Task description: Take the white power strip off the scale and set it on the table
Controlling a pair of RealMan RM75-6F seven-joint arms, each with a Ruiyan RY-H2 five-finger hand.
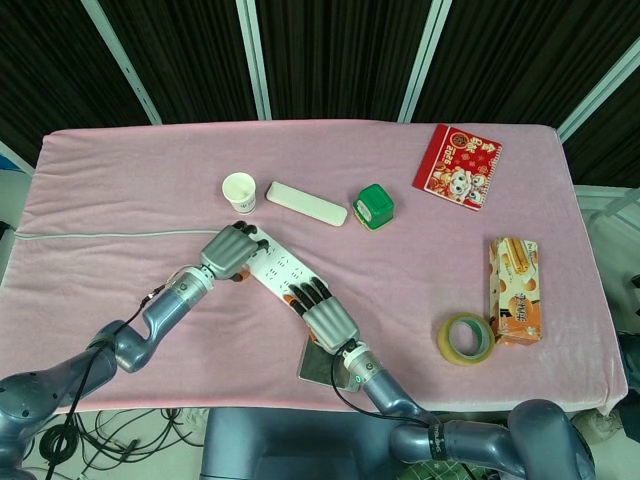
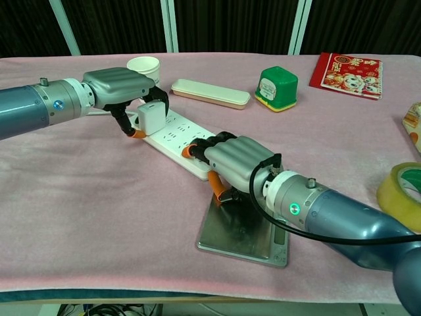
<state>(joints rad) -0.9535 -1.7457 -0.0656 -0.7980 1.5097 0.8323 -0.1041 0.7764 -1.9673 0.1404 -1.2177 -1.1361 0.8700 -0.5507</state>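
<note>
The white power strip (image 1: 276, 268) (image 2: 172, 139) runs diagonally between my two hands, a white plug block standing in its far end. My left hand (image 1: 228, 252) (image 2: 118, 85) grips that far end, fingers curled over the plug block. My right hand (image 1: 325, 320) (image 2: 237, 158) grips the near end, which it hides. This end is beyond the far edge of the flat silver scale (image 1: 318, 365) (image 2: 240, 234). Whether the strip touches the pink cloth I cannot tell.
Behind the strip stand a paper cup (image 1: 239, 191) (image 2: 143, 67), a beige case (image 1: 306, 203) (image 2: 210, 93) and a green box (image 1: 373, 206) (image 2: 277, 87). A red packet (image 1: 457, 165), an orange carton (image 1: 514, 288) and a tape roll (image 1: 466, 338) lie at the right. The strip's grey cable (image 1: 100, 237) runs left.
</note>
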